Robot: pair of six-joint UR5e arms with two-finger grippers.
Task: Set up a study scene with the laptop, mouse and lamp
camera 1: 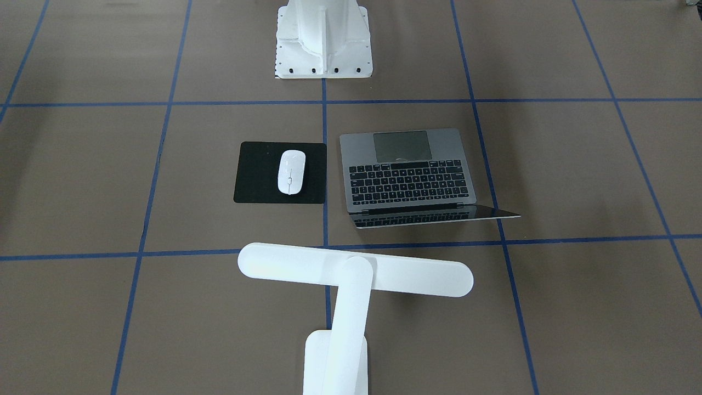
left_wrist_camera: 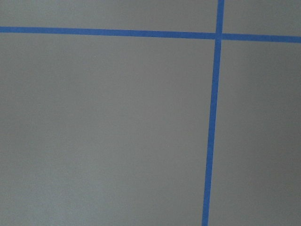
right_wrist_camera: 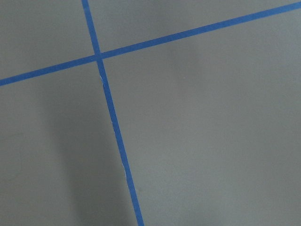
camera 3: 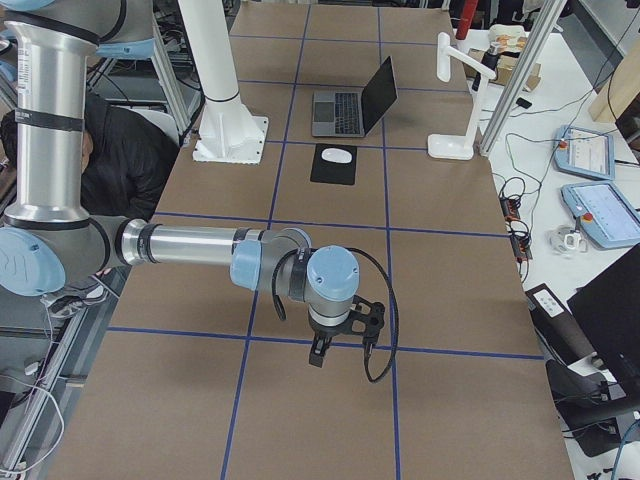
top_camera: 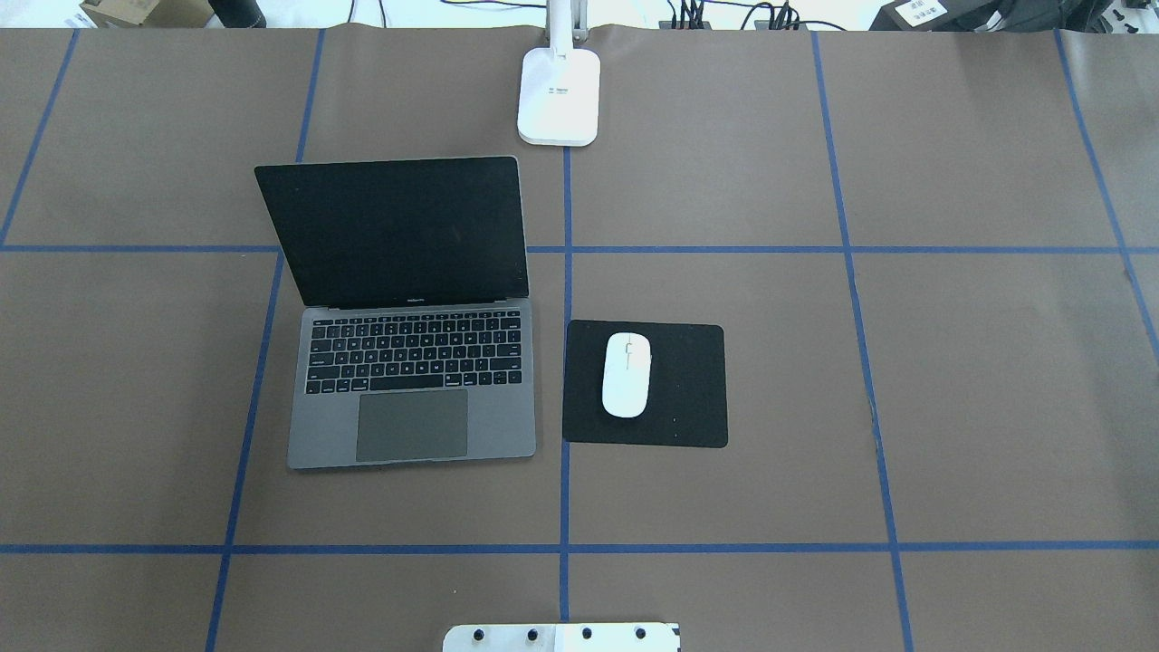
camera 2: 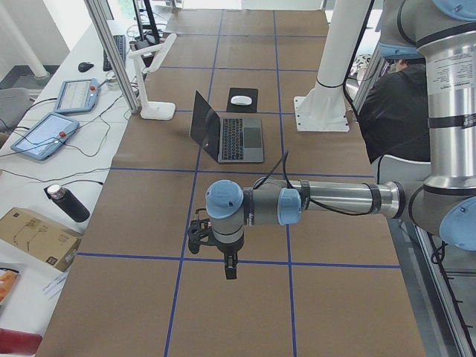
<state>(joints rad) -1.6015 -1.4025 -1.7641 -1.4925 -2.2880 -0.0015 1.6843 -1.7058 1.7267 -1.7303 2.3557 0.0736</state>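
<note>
Item 1, left gripper [camera 2: 231,268]: it hung pointing down over bare brown table [top_camera: 996,407], by a crossing of blue tape lines [left_wrist_camera: 212,117]. Only the side camera caught it and my wrist feed showed no fingers, so I could not tell whether it was open or closed. Item 2, right gripper [camera 3: 318,352]: same posture at the opposite end of the table, and its state was likewise beyond telling. Item 3, laptop [top_camera: 412,398]: well apart from both grippers, toward the table's middle and on the left gripper's side of centre, lid up, screen dark. Item 4, mouse [top_camera: 627,374]: just beside the laptop on the right gripper's side, lying on a black pad [top_camera: 688,407]. Item 5, lamp [camera 1: 354,271]: beyond laptop and mouse, standing at the edge farthest from the robot's pedestal [camera 1: 323,44], with its light bar set crosswise above the table. Assessment: I judged the scene already laid out and the closing step in hand. The next move seemed to call for no grasp, only a check of the placements. I could not tell whether the lamp was lit.
</note>
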